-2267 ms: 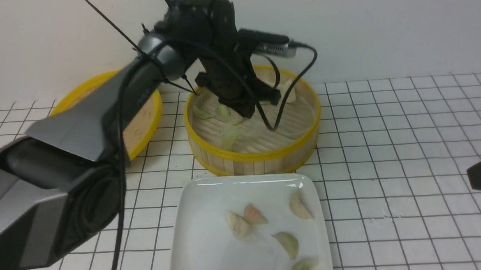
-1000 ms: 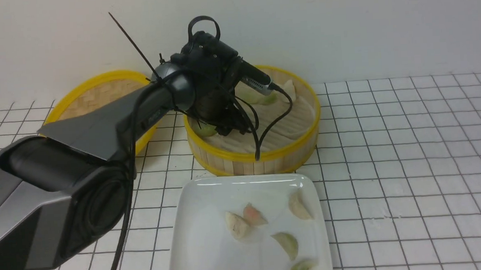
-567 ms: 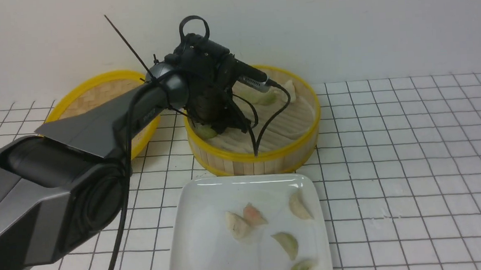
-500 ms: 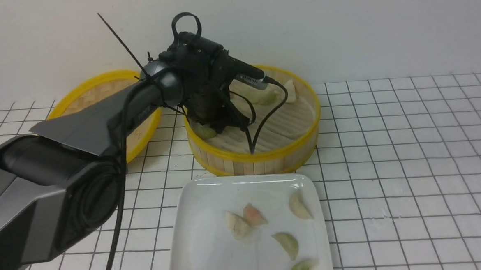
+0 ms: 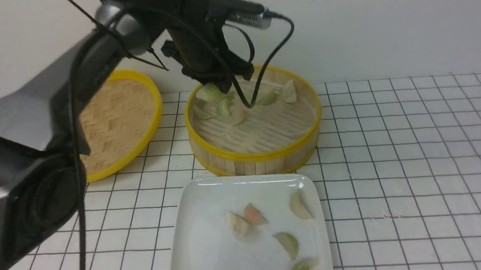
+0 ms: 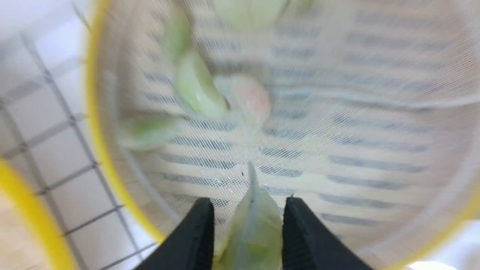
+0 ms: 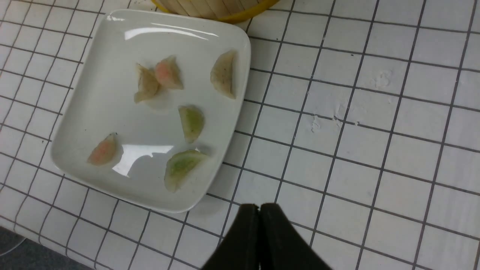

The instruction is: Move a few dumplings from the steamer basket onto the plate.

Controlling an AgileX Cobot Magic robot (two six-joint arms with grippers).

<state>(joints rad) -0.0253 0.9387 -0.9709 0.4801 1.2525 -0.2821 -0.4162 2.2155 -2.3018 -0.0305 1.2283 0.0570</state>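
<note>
Left jaws clenched on a green dumpling (image 6: 250, 228), held above the steamer basket (image 5: 258, 154); its long axis seemingly runs along the jaws. The plate (image 5: 205, 244) lies below, nearer the robot. Right jaws pressed together, empty, off to the plate's right

— What sort of place is this?
— A robot lab bench rather than a real kitchen. There's a white grid-printed table cover (image 5: 389, 143), a bare pale wall (image 5: 382, 20) and a cabled robot arm (image 5: 97, 68).
— And the food?
— Only tabletop kitchenware: a bamboo steamer basket (image 5: 258, 165), its lid (image 5: 116, 117), and a plate (image 5: 204, 235) of dumplings (image 5: 288, 243).
</note>
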